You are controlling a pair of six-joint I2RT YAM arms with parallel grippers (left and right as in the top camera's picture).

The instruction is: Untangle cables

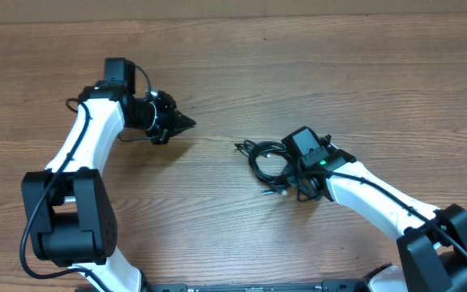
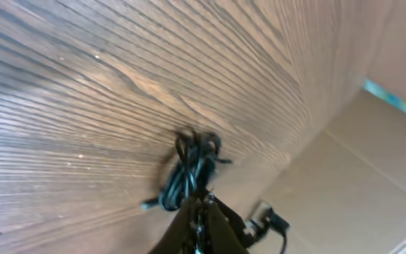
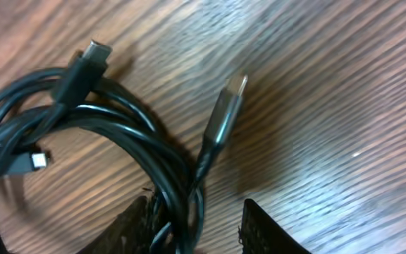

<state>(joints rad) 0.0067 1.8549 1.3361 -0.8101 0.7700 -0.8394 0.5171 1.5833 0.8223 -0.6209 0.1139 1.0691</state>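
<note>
I see the cables (image 1: 267, 158) coiled near the middle of the worktop (image 1: 217, 219). My right jaws stand apart astride the coil. My left jaws are together, well clear.

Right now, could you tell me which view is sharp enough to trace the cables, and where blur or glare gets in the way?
Overhead: evenly lit and sharp, but the cables are small. Left wrist: tilted and smeared, the strands merge into one dark clump. Right wrist: the sharpest close-up, with a pale sheen along the cable jackets and plugs clearly readable.
</note>
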